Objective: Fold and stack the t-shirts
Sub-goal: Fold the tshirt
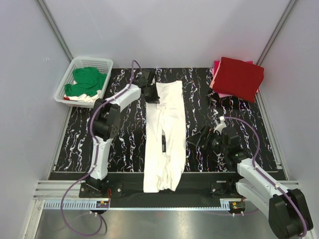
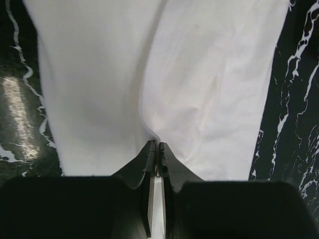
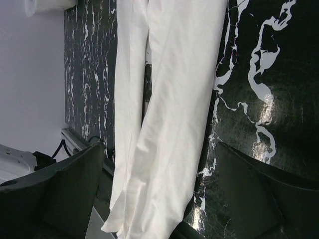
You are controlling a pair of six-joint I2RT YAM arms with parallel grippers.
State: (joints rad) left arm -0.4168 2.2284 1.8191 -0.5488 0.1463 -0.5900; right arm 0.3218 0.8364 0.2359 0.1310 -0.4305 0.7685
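Note:
The white t-shirt [image 1: 167, 134] lies folded lengthwise as a long strip down the middle of the black marbled table [image 1: 124, 144], its near end hanging over the front edge. A small patch of the black table shows through a gap in the cloth. My left gripper [image 1: 150, 93] is at the strip's far left corner; in the left wrist view it [image 2: 157, 147] is shut, pinching a thin fold of the white cloth [image 2: 199, 89]. My right gripper [image 1: 201, 137] is open and empty just right of the strip. In the right wrist view its jaws [image 3: 160, 149] stand wide apart over the shirt [image 3: 169, 99].
A folded red t-shirt [image 1: 238, 77] lies on a pink one [image 1: 215, 69] at the back right. A green t-shirt [image 1: 85, 81] fills the white lattice basket [image 1: 99, 62] at the back left. Grey walls enclose the table.

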